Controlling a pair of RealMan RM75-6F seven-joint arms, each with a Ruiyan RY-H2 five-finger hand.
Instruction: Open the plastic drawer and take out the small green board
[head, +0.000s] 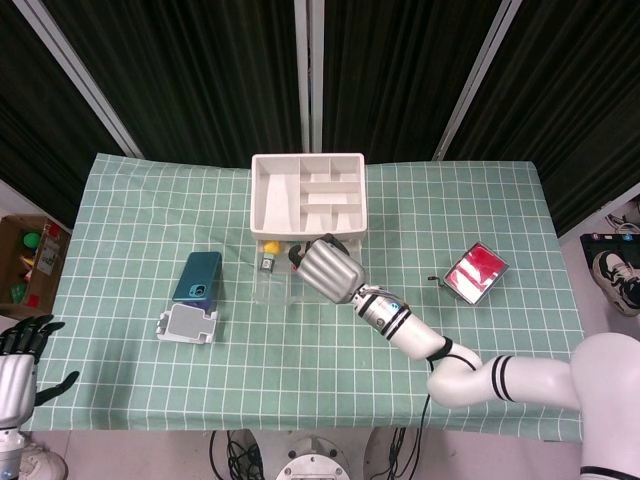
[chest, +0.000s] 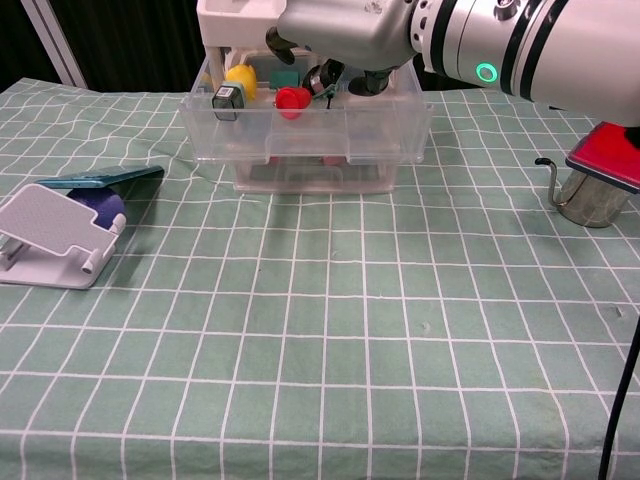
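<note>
The clear plastic drawer (chest: 300, 135) stands pulled out from the unit under the white tray (head: 307, 195). Inside lie a yellow part (chest: 240, 80), a red knob (chest: 292, 98) and the small dark green board (chest: 323, 79), tilted near the back right. My right hand (chest: 345, 35) hangs over the drawer with its fingertips (chest: 375, 82) dipped in around the board; whether they touch it is hidden. From the head view that hand (head: 330, 270) covers the drawer's right half. My left hand (head: 18, 360) idles off the table's front left corner, fingers spread.
A teal phone (head: 198, 277) and a white stand (head: 188, 325) lie left of the drawer. A metal cup with a red lid (chest: 600, 175) sits at the right. A cardboard box (head: 25, 255) stands on the floor beyond the left edge.
</note>
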